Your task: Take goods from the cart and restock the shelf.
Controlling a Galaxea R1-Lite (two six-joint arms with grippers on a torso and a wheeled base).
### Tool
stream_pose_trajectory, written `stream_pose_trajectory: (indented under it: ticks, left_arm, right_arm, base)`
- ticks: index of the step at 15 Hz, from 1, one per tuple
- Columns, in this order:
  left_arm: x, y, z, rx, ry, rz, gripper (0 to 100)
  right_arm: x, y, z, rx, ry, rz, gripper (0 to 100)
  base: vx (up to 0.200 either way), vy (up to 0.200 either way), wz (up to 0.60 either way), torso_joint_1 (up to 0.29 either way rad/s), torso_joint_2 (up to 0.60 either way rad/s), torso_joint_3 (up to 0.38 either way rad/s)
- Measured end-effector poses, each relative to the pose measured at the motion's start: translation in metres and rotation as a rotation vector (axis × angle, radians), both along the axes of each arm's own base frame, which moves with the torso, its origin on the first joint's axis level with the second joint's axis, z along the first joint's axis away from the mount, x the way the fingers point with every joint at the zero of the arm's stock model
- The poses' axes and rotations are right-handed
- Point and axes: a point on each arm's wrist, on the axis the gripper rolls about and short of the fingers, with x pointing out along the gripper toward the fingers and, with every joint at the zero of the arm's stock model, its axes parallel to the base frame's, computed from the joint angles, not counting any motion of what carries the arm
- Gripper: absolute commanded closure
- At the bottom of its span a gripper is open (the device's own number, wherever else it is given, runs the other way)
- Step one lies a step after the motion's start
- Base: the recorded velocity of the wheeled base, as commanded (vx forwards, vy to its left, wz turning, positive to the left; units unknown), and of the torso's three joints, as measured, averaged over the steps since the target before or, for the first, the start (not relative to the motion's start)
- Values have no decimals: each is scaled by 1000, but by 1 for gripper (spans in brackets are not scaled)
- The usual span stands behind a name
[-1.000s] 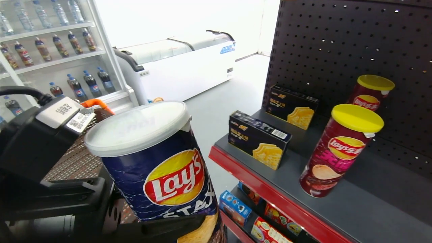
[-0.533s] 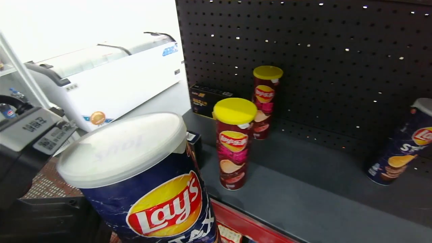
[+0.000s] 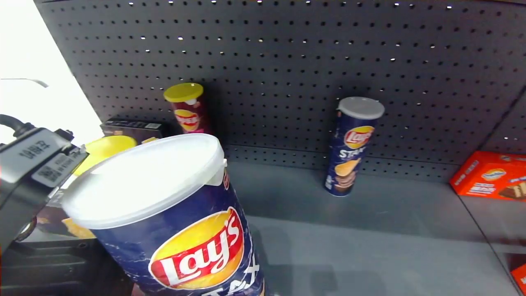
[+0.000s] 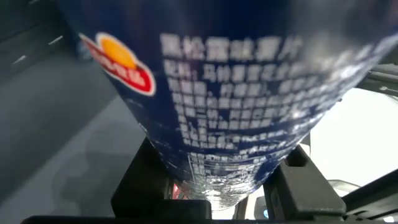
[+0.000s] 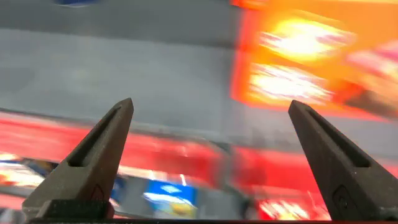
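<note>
"Where is the blue can (image 3: 176, 222)?"

"Upright in the left hand (image 4: 221, 196), which grips its lower end, before the left part of the shelf (image 3: 370, 230)."

"And the right hand (image 5: 214, 162)?"

"Spread wide, holding nothing, facing a red shelf edge."

"What stands on the shelf?"

"A second can (image 3: 353, 146) stands against the pegboard (image 3: 287, 61). A maroon can (image 3: 188, 109) is to its left, and an orange box (image 3: 489, 174) to its right."

Head camera high, tilted down at shelf (image 3: 370, 230), blue can (image 3: 176, 230) huge at 7 o'clock, left wrist camera jammed against same can, right wrist camera low, facing shelf front, orange box (image 3: 489, 176) shared.
</note>
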Motion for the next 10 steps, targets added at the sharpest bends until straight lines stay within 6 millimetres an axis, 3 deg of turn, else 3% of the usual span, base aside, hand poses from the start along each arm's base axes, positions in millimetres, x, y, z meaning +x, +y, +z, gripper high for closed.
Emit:
stream_pose_trajectory:
  ticks: [1, 10]
  left_arm:
    - [0, 0, 0, 0, 0, 0, 100]
    - [-1, 3, -5, 9, 8, 11, 100]
  right_arm:
    - [0, 0, 0, 0, 0, 0, 0]
    - [0, 0, 0, 0, 0, 0, 0]
  base:
    - [0, 0, -600, 7, 2, -2]
    - [0, 0, 0, 0, 0, 0]
